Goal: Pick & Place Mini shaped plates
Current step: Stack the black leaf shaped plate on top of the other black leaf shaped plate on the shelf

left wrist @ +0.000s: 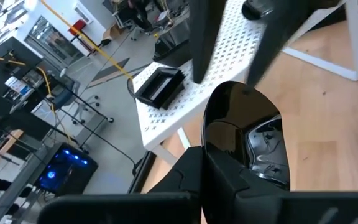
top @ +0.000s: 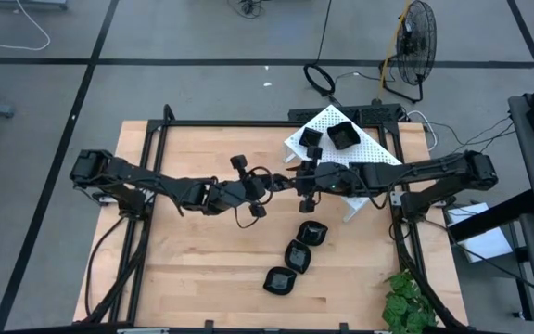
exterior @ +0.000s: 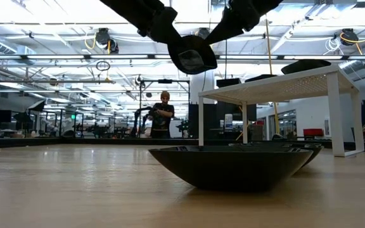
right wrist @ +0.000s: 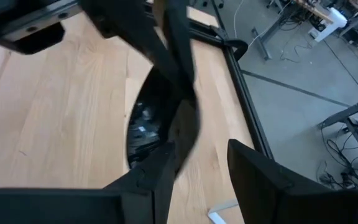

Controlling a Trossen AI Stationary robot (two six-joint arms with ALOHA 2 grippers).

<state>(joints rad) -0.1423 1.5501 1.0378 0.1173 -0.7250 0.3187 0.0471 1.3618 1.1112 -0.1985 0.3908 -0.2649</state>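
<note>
Mid-air above the worktop's (top: 193, 269) centre, a glossy black mini plate (exterior: 193, 54) passes between arms: left end effector (left wrist: 229, 168) pinches its rim, right end effector (right wrist: 197, 152) closes on the opposite edge. Left should release only once right grips firmly, then carry toward the white perforated rack (top: 364, 148) at one o'clock.

— Where are the arms?
— Both reach inward and meet above the middle of the table, raised off it.
— The grippers?
— The left gripper (top: 281, 179) and right gripper (top: 306, 178) nearly touch; only the left is clamped on the mini plate (exterior: 193, 56), the right still part open around it.
</note>
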